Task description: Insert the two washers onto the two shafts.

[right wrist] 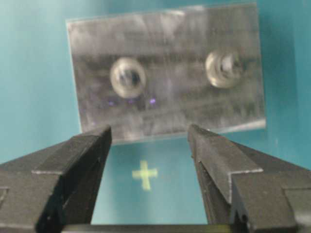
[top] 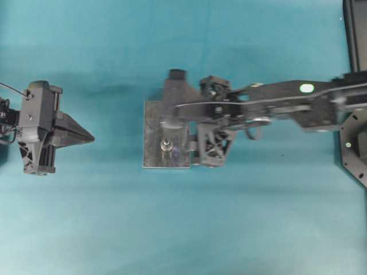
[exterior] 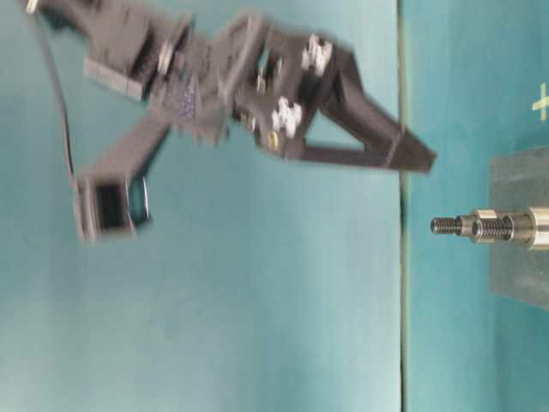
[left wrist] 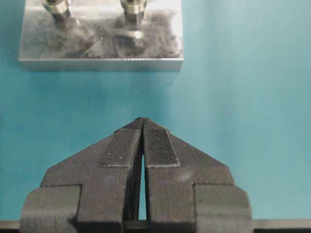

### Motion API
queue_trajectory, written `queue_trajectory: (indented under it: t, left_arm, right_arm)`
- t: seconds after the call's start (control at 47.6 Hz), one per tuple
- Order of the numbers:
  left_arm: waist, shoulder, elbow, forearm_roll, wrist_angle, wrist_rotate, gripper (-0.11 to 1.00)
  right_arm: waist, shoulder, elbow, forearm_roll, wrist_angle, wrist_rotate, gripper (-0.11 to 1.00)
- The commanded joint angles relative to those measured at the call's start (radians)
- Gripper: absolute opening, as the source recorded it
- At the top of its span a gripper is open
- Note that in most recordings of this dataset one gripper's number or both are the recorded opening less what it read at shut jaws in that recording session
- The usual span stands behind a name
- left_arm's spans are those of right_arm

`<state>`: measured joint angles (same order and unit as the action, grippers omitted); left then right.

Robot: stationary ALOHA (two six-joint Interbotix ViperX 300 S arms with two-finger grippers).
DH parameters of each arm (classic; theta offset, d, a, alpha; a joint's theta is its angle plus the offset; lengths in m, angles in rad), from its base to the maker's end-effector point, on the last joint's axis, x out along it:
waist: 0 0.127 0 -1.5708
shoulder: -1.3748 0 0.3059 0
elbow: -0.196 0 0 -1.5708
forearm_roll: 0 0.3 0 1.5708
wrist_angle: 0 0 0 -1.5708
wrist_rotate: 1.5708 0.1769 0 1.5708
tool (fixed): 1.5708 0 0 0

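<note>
Right wrist view first: the right end effector (right wrist: 149,141) stands wide and empty, with nothing between its two fingers, and it looks down past them at a yellow-green cross mark (right wrist: 145,174) on the teal surface (right wrist: 29,97). Just beyond the fingertips lies the metal block (right wrist: 170,109) with two posts rising from it. The left post (right wrist: 127,77) shows a ring, and the shaft (right wrist: 224,68) on the right seems to carry a ring around it. I take that ring to be the washer (right wrist: 212,72), but the picture is too soft to say whether it sits flat at the bottom or is hung up on the thread. No loose washer lies on the surface around the block. In the left wrist view the left end effector (left wrist: 142,121) is pinched to a thin slit and holds nothing, well apart from the block. The main risk, as I judge it, is a washer that is only part-way down or tilted: it would count as placed while still free to tip or bind on the thread. A second risk comes from the open fingers being so near the block's edge, since a careless drop or sweep could strike a post or push the unclamped block across the surface. The table-level view is blurred around the arm, so clearance is hard to judge.
</note>
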<state>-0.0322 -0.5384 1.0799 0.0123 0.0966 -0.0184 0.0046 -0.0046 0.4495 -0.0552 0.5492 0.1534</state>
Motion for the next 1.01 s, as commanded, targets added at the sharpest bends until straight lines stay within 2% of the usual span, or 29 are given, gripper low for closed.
queue_trajectory:
  t: [0.0,0.168,0.315,0.525,0.714,0.86,0.986]
  left_arm:
    - [0.0,0.002,-0.015,0.003,-0.008,-0.002,0.0]
    - [0.0,0.003,-0.014,0.003,-0.026,0.003,0.0]
    - [0.002,0.003,-0.009,0.003,-0.044,0.003,0.0]
    - [0.002,0.0,0.003,0.002,-0.051,-0.005,0.0]
    - [0.002,0.0,0.025,0.003,-0.109,-0.005,0.0]
    - [0.002,0.003,0.026,0.002,-0.112,-0.002,0.0]
    - [0.002,0.006,0.029,0.003,-0.112,-0.003,0.0]
  right_arm:
    - [0.003,-0.069,0.057,-0.002,-0.117,-0.002,0.66]
    - [0.002,-0.115,0.153,0.0,-0.261,0.006,0.56]
    - [0.002,-0.132,0.206,0.005,-0.273,0.014,0.49]
    - [-0.003,-0.179,0.258,0.003,-0.295,0.017,0.46]
    - [-0.009,-0.241,0.316,0.003,-0.331,0.017,0.41]
    - [-0.02,-0.307,0.374,0.005,-0.396,0.017,0.35]
    - [-0.025,-0.357,0.433,0.005,-0.477,0.017,0.34]
